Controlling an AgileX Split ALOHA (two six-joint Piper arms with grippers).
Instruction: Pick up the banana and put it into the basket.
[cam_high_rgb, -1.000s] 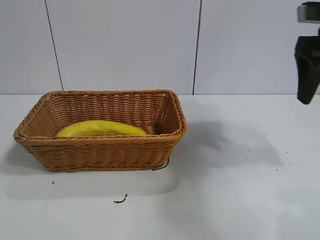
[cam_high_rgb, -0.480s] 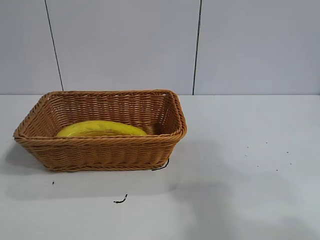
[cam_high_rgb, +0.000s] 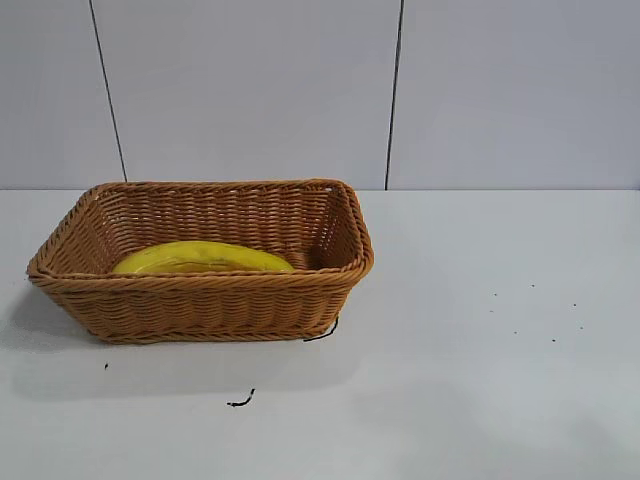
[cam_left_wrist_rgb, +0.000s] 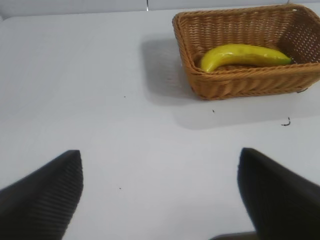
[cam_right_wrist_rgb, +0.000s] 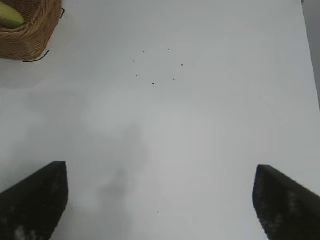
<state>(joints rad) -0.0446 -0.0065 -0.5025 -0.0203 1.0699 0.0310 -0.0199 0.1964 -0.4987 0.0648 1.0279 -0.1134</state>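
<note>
The yellow banana (cam_high_rgb: 203, 257) lies inside the light brown wicker basket (cam_high_rgb: 215, 298) at the left of the white table. It also shows in the left wrist view (cam_left_wrist_rgb: 243, 54), lying in the basket (cam_left_wrist_rgb: 250, 85). Neither arm shows in the exterior view. My left gripper (cam_left_wrist_rgb: 160, 192) is open and empty above bare table, well away from the basket. My right gripper (cam_right_wrist_rgb: 160, 197) is open and empty above bare table, with the basket's corner (cam_right_wrist_rgb: 30, 37) and the banana's tip (cam_right_wrist_rgb: 9, 15) far off.
A small black mark (cam_high_rgb: 240, 401) lies on the table in front of the basket. Several dark specks (cam_high_rgb: 530, 320) dot the table at the right. A panelled wall (cam_high_rgb: 395, 90) stands behind the table.
The right gripper, at the exterior view's upper right edge a second ago, has left that view. Its shadow on the table has faded. Basket and banana have not moved.
</note>
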